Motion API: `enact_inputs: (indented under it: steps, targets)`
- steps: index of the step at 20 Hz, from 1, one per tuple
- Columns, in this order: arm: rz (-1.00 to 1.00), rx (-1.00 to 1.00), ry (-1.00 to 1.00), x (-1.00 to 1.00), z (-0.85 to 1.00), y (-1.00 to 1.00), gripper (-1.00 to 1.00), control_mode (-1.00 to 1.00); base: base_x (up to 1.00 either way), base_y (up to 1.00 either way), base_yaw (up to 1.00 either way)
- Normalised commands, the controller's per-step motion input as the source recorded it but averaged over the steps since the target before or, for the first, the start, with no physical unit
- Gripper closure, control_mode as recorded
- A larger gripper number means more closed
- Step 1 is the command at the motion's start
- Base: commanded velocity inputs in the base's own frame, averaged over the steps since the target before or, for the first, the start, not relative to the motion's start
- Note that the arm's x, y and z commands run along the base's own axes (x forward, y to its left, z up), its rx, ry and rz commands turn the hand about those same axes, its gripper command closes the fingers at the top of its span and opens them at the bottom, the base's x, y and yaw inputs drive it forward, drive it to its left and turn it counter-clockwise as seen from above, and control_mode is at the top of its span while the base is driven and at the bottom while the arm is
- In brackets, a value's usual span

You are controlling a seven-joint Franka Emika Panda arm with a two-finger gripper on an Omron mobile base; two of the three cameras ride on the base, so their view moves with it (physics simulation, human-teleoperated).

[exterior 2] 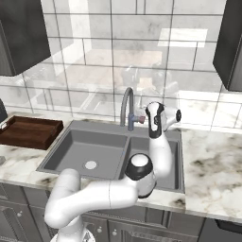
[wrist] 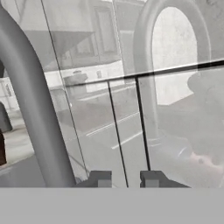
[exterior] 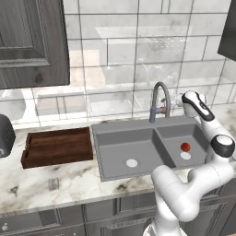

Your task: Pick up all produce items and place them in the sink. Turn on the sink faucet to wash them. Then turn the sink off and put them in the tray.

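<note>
So your tomato [exterior: 185,147] is sitting in the smaller basin of the sink [exterior: 120,130], just at 12 o'clock of that basin's pale drain and pretty much touching it. The bigger basin has its own drain down at 6 o'clock of its floor.

The faucet [exterior: 160,97] stands on the back rim of the sink, right about where the 2 basins meet, with the little red-marked handle [exterior 2: 141,118] sticking out of its base. Your gripper [wrist: 125,178] is up by the faucet, at 3 o'clock of it in the left base view, close to the handle. Through the hand camera you get the grey spout pipe running big and diagonal at 9 o'clock of the fingertips [wrist: 99,178], and the glossy tile wall [wrist: 109,109] straight ahead with the faucet's arch mirrored in it. The fingertips sit a little apart with nothing between them, so it's parted and not holding anything.

The tray [exterior: 57,146] is on the marble counter [exterior: 69,184] at 9 o'clock of the sink, just beside its rim.
</note>
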Motion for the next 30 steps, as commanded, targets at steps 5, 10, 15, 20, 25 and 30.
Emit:
enact_inputs:
  steps: [5, 10, 15, 20, 25, 30]
  targets:
    - [0.08, -0.04, 0.01, 0.19, 0.00, 0.18, -1.00, -1.00, 0.00, 0.00, 0.00]
    - [0.08, 0.00, 0.00, 0.18, 0.00, -0.04, -1.00, -1.00, 0.00, 0.00, 0.00]
    - [0.09, 0.00, 0.00, 0.14, 0.03, -0.24, -1.00, -1.00, 0.00, 0.00, 0.00]
    - [0.10, 0.00, 0.00, 0.16, 0.05, -0.36, -1.00, -1.00, 0.00, 0.00, 0.00]
    - [0.11, 0.00, 0.00, 0.13, 0.15, -0.35, -1.00, -1.00, 0.00, 0.00, 0.00]
    - [0.10, 0.00, 0.00, 0.11, 0.20, -0.36, -1.00, -1.00, 0.00, 0.00, 0.00]
